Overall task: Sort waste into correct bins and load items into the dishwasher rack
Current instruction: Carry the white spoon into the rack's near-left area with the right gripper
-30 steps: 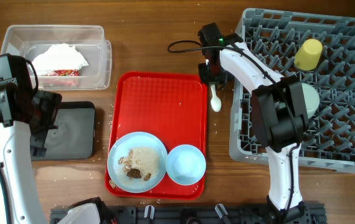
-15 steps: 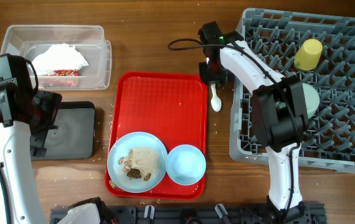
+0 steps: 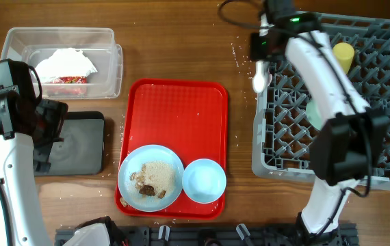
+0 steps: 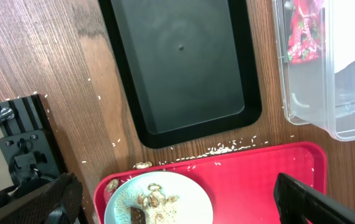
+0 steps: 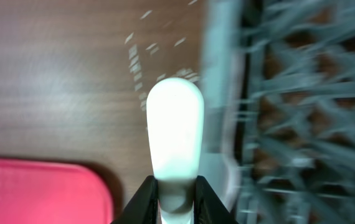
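My right gripper (image 3: 262,53) is shut on the white plastic spoon (image 3: 258,80), held over the left edge of the grey dishwasher rack (image 3: 380,157). In the right wrist view the spoon (image 5: 175,130) sticks out from between the fingers (image 5: 176,194), with the rack (image 5: 289,124) blurred to its right. A yellow cup (image 3: 343,56) and a mint-green bowl (image 3: 313,113), partly hidden by the arm, are in the rack. My left gripper (image 4: 177,205) is open and empty above the black tray (image 4: 184,68).
The red tray (image 3: 178,123) holds a pale blue plate (image 3: 150,178) with rice scraps and a pale blue bowl (image 3: 204,181). The clear tub (image 3: 17,41) holds a white napkin (image 3: 65,63) and red wrappers (image 3: 65,80). Rice grains (image 4: 221,148) lie by the black tray (image 3: 79,143).
My right gripper has lifted the spoon from beside the red tray and moved it up and right to the rack's left edge. The left arm has not moved.
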Motion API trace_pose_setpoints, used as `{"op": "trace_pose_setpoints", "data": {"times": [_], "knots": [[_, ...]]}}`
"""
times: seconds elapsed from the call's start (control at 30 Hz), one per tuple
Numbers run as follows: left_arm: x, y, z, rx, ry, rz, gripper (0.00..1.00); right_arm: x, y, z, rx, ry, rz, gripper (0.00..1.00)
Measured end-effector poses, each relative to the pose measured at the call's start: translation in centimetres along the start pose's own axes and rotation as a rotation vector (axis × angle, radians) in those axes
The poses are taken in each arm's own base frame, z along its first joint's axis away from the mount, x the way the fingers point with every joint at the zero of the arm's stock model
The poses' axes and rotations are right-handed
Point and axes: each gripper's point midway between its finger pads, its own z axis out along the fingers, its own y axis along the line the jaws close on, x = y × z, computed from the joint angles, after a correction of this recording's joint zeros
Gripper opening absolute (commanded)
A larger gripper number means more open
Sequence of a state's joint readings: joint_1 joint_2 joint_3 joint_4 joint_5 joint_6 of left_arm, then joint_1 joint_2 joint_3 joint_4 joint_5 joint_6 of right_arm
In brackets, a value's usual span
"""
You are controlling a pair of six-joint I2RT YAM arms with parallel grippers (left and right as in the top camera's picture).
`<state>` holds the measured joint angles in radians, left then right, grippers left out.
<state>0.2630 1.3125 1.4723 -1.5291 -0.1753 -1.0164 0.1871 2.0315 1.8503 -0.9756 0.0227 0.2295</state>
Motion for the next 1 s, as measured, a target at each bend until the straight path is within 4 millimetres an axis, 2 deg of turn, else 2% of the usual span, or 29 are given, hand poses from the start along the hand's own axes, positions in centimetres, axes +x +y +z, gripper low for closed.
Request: {"op": "trace_pose_setpoints", "data": {"times": [0.17,0.27,0.37,0.53,0.63,0.8,1.0], "knots": [[0.0,0.0,0.0,0.000,0.000,0.000,1.00,-1.3,-4.7,-1.3,0.008,-0.030,0.063,0.09],[0.0,0.0,0.0,0.000,0.000,0.000,1.00,-1.3,-6.1,-1.4,0.006,-0.024,0.077,0.13],[0.0,0.0,0.0,0.000,0.000,0.000,1.00,-1.4,-5.7,-1.4,-0.026,-0.026,0.053,0.19],[0.0,0.0,0.0,0.000,0.000,0.000,1.00,-1.4,-5.1,-1.4,-0.056,-0.025,0.030,0.40],[0.0,0.0,0.0,0.000,0.000,0.000,1.00,-1.4,-5.0,-1.4,-0.061,-0.023,0.026,0.47],[0.0,0.0,0.0,0.000,0.000,0.000,1.00,-1.2,-4.8,-1.4,-0.071,-0.015,0.026,0.51],[0.0,0.0,0.0,0.000,0.000,0.000,1.00,-1.1,-3.5,-1.5,-0.130,-0.013,0.018,0.56]]}}
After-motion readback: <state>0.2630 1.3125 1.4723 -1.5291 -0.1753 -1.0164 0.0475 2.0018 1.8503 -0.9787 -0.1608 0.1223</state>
